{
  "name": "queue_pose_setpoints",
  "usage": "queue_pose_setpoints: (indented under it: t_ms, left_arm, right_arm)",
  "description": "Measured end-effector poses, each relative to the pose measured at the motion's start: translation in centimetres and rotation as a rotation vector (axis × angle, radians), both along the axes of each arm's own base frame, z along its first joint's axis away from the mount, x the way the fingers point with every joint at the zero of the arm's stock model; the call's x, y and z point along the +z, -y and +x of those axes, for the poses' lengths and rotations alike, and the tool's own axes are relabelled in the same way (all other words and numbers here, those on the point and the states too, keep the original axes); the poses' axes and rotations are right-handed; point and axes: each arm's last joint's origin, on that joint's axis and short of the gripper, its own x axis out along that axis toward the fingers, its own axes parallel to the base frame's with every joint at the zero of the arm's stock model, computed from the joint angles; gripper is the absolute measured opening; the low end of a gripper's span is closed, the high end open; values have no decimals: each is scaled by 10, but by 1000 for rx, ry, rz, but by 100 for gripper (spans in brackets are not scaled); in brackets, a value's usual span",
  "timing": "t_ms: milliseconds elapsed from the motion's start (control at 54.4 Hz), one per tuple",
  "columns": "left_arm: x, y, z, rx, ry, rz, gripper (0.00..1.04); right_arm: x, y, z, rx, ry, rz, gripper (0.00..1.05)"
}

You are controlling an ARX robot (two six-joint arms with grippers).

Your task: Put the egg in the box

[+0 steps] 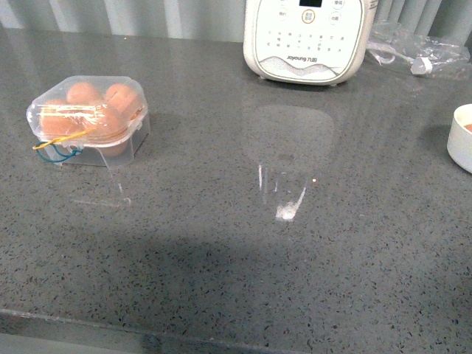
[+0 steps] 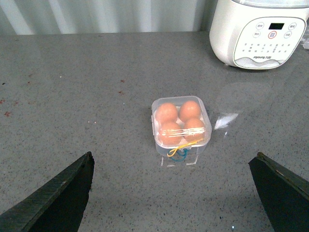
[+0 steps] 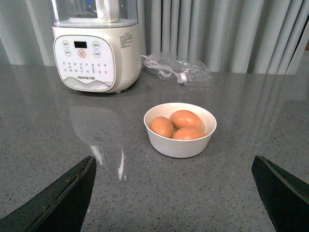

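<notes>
Judging the egg first: I expected it to be light, rigid, smooth and brittle, with a shell that would slip under hard pads and crack if squeezed. I noted that the safest hold would be across its widest girth, closing slowly and stopping at first contact.

Left hand [image 2: 171, 193]: fingers spread wide, nothing between them. The box [image 2: 181, 124] sat on the tabletop [image 2: 72, 96] ahead of this hand, centred between its fingers and well clear of them. All four cups appeared filled with brown eggs, and the clear lid looked down over them, with the yellow and teal bands trailing at the edge nearest the hand. From this I judged the carton full.

Right hand [image 3: 174, 193]: likewise spread wide and empty. A white bowl [image 3: 180, 129] stood ahead of it, between its fingers and apart from them, holding three brown eggs. I could not tell which egg was meant; the egg [image 3: 185, 118] lying at the far side of the bowl was the most exposed.

The front view showed neither hand, only the box, a white appliance [image 1: 306, 40] and a sliver of the bowl at the edge. Only the right wrist view showed the bowl's contents; the left wrist view and the front view both showed the box from above. A clear plastic bag [image 3: 176, 70] lay beyond the bowl.
</notes>
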Motion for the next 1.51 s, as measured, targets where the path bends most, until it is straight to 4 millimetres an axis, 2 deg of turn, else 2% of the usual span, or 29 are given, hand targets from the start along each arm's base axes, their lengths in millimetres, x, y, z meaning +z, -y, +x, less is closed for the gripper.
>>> queue_pose_setpoints:
  t_ms: [74, 129, 313, 423, 938, 1030, 1509]
  left_arm:
    - [-14, 0, -7, 125, 181, -22, 80]
    - [-24, 1, -10, 135, 224, -39, 71]
    - [-71, 12, -18, 165, 209, -68, 28]
    - [-87, 19, -22, 130, 216, -79, 3]
    - [-123, 19, -33, 134, 220, -83, 4]
    - [-131, 19, -41, 133, 194, -81, 4]
    - [-135, 19, -45, 133, 242, -85, 4]
  right_arm:
    - [0, 0, 0, 0, 0, 0, 97]
    - [0, 0, 0, 0, 0, 0, 97]
    - [0, 0, 0, 0, 0, 0, 97]
    - [0, 0, 0, 0, 0, 1, 97]
    - [0, 0, 0, 0, 0, 2, 97]
    - [0, 0, 0, 0, 0, 2, 97]
    - [0, 0, 0, 0, 0, 2, 97]
